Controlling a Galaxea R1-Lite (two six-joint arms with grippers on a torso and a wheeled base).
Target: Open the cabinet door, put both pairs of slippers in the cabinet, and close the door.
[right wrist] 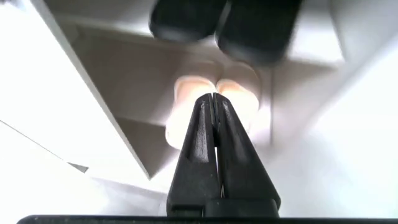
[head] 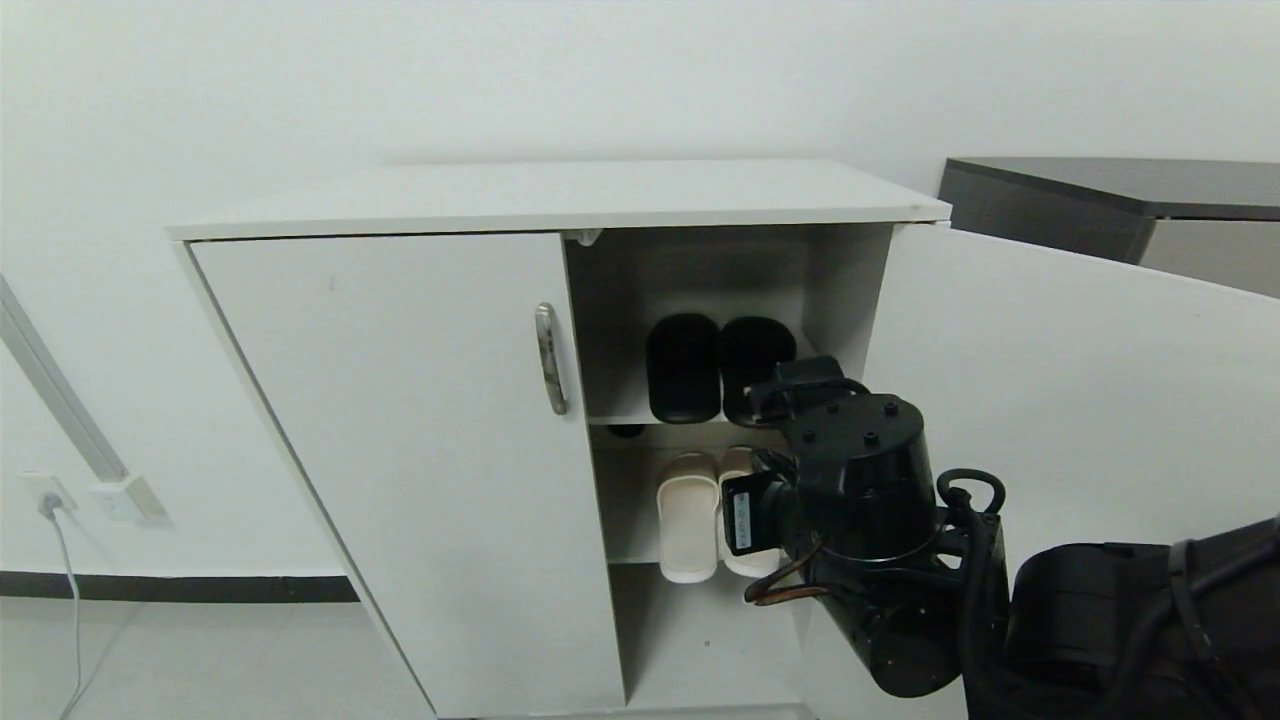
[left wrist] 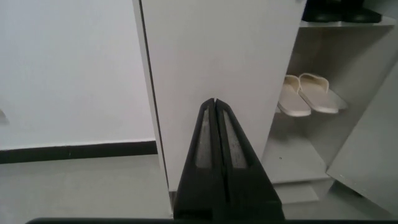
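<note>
1. Cabinet [head: 560,195]: right door [head: 1050,380] swung wide open; left door [head: 400,450] shut, handle [head: 548,358] at its inner edge.
2. Black slippers [head: 685,368]: side by side on the upper shelf.
3. Cream slippers [head: 688,515]: side by side on the shelf below.
4. Right gripper [right wrist: 214,102]: fingers pressed together, empty, before the open compartment, near the cream pair.
5. Left gripper [left wrist: 215,102]: fingers pressed together, empty, facing the shut left door.

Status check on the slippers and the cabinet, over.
Left gripper shut, empty; right gripper shut, empty, at the opening. Black slippers, white slippers both shelved inside cabinet. Right door open; right arm likely blocks its swing.
</note>
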